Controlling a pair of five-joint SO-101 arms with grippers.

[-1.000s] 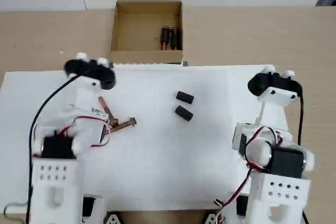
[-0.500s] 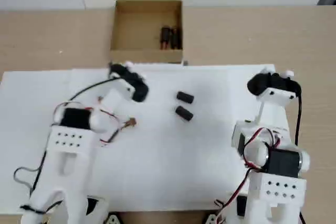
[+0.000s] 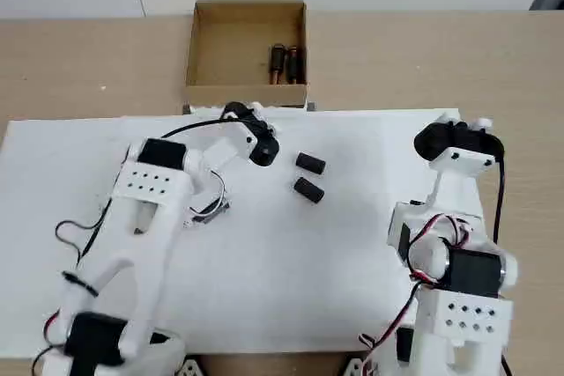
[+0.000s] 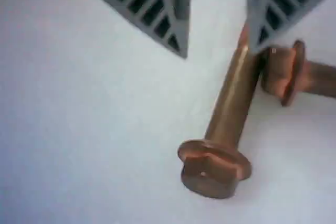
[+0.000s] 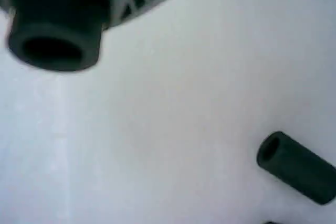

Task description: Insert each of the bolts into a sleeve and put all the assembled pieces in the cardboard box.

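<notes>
The left arm (image 3: 150, 217) has swung inward. The left gripper (image 4: 218, 45) is partly open over a bolt (image 4: 231, 98) lying on the white sheet (image 3: 291, 288). It looks hard and slippery, so it is best grabbed by its stem. The right gripper (image 5: 94, 3) holds a black sleeve (image 5: 52, 40).

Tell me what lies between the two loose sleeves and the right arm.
Nothing but bare white sheet. The high view shows it from the sleeves across to the right arm.
</notes>
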